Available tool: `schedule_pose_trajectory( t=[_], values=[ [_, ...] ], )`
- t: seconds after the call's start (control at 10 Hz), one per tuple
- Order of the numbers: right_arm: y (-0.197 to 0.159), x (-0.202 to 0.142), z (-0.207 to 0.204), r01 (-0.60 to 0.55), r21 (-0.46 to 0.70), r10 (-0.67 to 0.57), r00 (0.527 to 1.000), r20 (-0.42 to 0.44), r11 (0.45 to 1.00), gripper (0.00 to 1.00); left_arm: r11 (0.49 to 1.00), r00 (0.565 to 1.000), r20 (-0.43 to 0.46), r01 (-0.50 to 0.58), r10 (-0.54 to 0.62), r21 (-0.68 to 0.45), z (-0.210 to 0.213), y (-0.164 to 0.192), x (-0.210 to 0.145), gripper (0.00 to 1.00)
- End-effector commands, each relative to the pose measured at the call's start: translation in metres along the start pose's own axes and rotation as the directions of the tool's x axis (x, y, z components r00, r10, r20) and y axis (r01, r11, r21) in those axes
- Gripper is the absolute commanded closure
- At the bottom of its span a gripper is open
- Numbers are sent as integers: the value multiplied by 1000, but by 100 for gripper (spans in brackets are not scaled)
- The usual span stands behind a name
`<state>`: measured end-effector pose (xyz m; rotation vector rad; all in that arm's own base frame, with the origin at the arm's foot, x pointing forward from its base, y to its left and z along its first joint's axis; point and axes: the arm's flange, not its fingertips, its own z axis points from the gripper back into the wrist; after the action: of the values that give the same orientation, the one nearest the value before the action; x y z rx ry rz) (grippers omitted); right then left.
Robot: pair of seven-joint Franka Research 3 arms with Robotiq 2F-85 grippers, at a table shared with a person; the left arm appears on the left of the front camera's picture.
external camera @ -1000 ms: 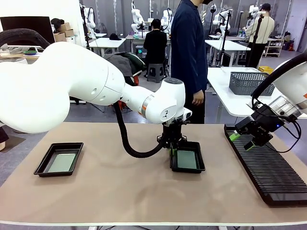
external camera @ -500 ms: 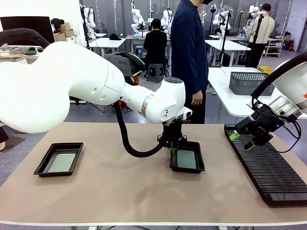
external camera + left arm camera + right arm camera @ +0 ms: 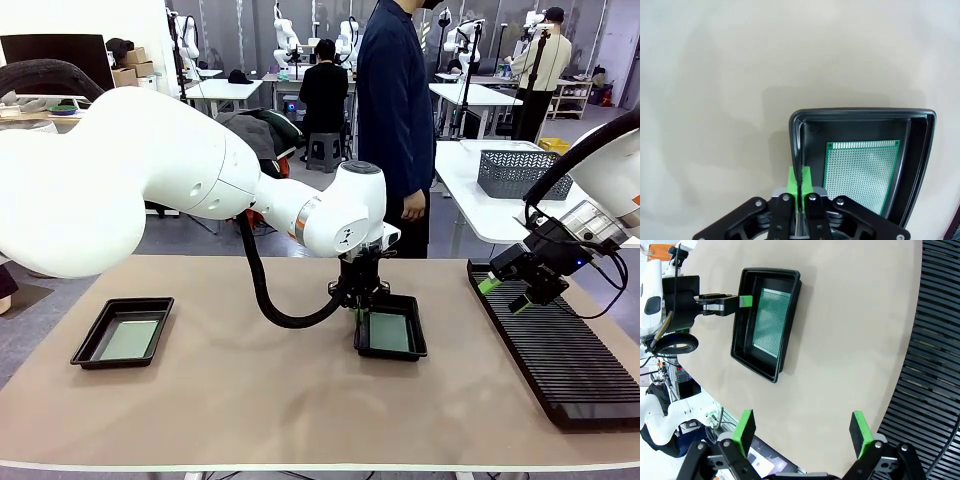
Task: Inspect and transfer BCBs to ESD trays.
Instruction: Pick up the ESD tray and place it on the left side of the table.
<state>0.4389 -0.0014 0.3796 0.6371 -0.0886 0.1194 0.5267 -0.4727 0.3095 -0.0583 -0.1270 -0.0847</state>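
One ESD tray [image 3: 421, 350] lies mid-table with a green BCB [image 3: 390, 335] flat on its floor. My left gripper [image 3: 360, 314] points down at that tray's left rim. In the left wrist view its green fingers [image 3: 794, 179] are pressed together on the thin rim of the tray [image 3: 865, 114], beside the BCB [image 3: 862, 172]. The right wrist view shows the same tray [image 3: 791, 315], BCB [image 3: 770, 322] and left gripper [image 3: 742, 301]. A second ESD tray [image 3: 90, 350] at the left holds another BCB [image 3: 130, 340]. My right gripper [image 3: 505, 295] [image 3: 802, 425] hangs open and empty over the table's right side.
A long black ribbed rack [image 3: 560, 360] [image 3: 935, 340] runs along the table's right edge. A grey mesh basket [image 3: 520, 172] stands on the table behind it. A person [image 3: 395, 110] stands at the far side. Bare tabletop lies between the two trays.
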Motion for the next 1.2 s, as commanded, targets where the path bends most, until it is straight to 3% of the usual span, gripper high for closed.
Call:
schedule_pose_trajectory(
  t=[0.0,0.6,1.1],
  values=[
    [1,1,-2,15,-10,-15,1000,9,1000,0,996,1000,22,13,-11,-87,2,17,-4,97],
    [1,1,-2,15,-10,-15,1000,9,1000,0,959,999,37,-8,20,-285,1,53,-10,97],
    [1,1,-2,15,-10,-15,1000,9,1000,0,934,998,22,-50,61,-354,16,86,-16,97]
  ],
)
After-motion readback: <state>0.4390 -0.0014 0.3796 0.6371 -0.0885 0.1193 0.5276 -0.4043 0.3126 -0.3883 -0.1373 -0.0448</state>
